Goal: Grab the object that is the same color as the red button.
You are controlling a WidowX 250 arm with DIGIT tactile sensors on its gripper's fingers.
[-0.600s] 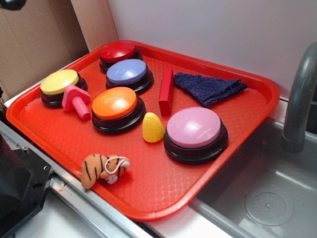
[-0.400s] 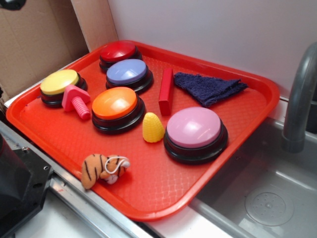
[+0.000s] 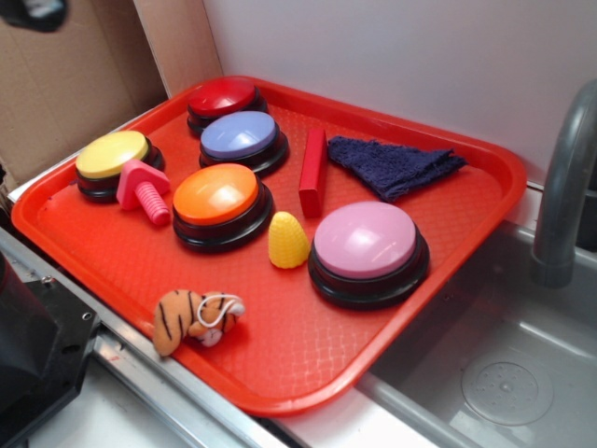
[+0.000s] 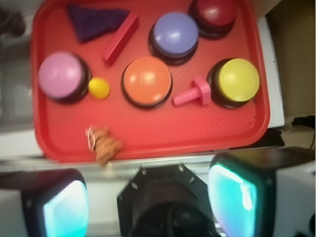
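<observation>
The red bar (image 3: 313,171) lies flat on the red tray (image 3: 280,359), between the blue-domed button and the dark blue cloth. It also shows in the wrist view (image 4: 120,38). The red button (image 3: 223,101) stands at the tray's far corner, at the top right of the wrist view (image 4: 214,15). My gripper (image 4: 148,202) is open and empty. Its two fingers are wide apart, high above the tray's near edge and far from the bar. Only a dark bit of it shows in the exterior view's top left corner (image 3: 33,11).
On the tray are blue (image 3: 242,138), orange (image 3: 216,196), pink (image 3: 366,243) and yellow (image 3: 113,157) buttons, a pink screw toy (image 3: 145,189), a yellow corn (image 3: 287,240), a toy tiger (image 3: 194,317) and a blue cloth (image 3: 392,163). Sink (image 3: 504,373) and faucet (image 3: 564,187) are on the right.
The dark part of the gripper at the top left of the exterior view has come slightly further into the picture. Nothing on the tray has moved.
</observation>
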